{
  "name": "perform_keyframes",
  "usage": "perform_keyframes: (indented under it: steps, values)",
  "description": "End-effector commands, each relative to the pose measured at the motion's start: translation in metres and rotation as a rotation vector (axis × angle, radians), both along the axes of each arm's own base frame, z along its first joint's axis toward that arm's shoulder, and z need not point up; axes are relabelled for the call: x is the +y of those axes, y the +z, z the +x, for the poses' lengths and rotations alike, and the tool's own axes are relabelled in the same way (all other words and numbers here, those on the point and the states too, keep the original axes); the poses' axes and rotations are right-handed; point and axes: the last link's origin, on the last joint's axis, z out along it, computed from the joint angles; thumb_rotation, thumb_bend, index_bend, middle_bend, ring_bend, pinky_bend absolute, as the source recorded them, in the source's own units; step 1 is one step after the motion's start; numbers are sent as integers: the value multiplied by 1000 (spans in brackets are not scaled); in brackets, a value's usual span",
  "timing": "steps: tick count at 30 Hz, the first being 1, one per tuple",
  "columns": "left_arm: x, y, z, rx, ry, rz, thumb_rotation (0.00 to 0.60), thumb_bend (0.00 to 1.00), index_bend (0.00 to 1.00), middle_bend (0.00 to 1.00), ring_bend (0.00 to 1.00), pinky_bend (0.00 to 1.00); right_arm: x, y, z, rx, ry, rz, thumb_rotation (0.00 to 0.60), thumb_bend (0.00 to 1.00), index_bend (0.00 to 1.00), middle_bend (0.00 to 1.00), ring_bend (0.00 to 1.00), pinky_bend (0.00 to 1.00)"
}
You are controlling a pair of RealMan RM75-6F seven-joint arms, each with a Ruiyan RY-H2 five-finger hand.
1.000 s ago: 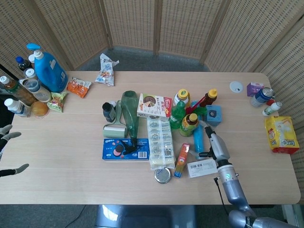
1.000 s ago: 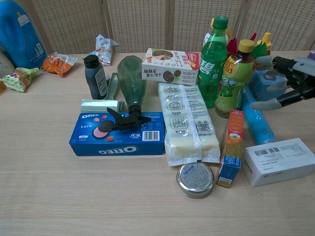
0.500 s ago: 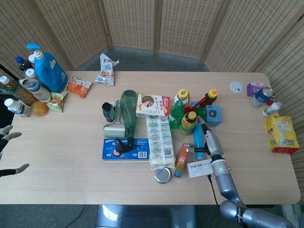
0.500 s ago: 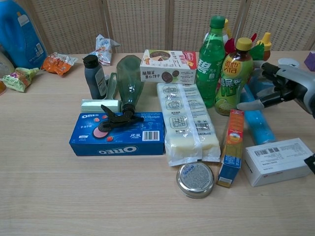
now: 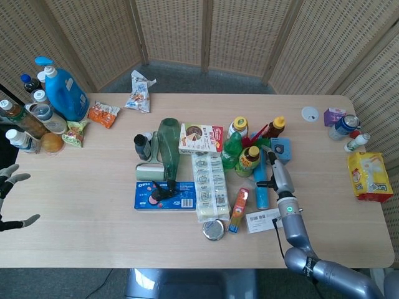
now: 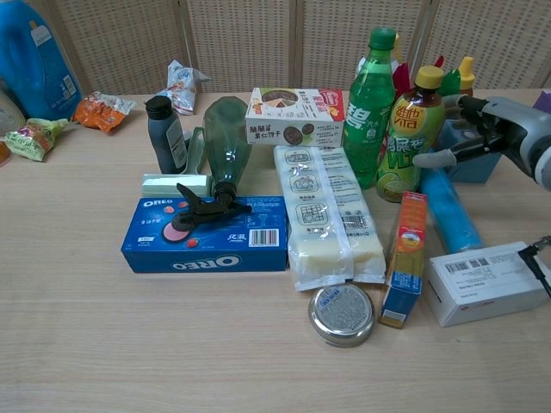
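Right hand (image 6: 495, 129) — fingers spread wide, holding nothing — reaches beside the yellow-capped drink bottle (image 6: 409, 138).

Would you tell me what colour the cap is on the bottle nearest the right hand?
Yellow, on the yellow-green drink bottle; clearest in the chest view.

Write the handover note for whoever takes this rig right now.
Right hand: fingers spread, holding nothing, beside the yellow-capped juice bottle, above the blue tube lying on the table; contact with the bottle unclear.
Left hand: open, over the table's left edge, near nothing.
Done: nothing lifted.
Left: any grasp; the bottle stands upright beside the green soda bottle.
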Motion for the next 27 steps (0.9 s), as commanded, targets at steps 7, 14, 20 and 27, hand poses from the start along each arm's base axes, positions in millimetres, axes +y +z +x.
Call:
perform_keyframes:
  steps: [7,14,20,27]
  values:
    - [1,-2,0,4,6,-1,600,0,216,0,0,0,-7,2,15,-32,-32,-62,600,0,44,135,0,170]
    - [2,-1,-1,1,9,-2,600,0,217,0,0,0,-7,-5,23,-35,-41,-75,600,0,66,172,5,135]
    - [1,0,-2,-6,11,0,600,0,216,0,0,0,-11,-10,22,-28,-66,-97,600,0,132,292,104,187]
    - [3,2,-5,-9,21,4,600,0,217,0,0,0,-14,-14,19,-41,-112,-161,600,0,338,646,398,586]
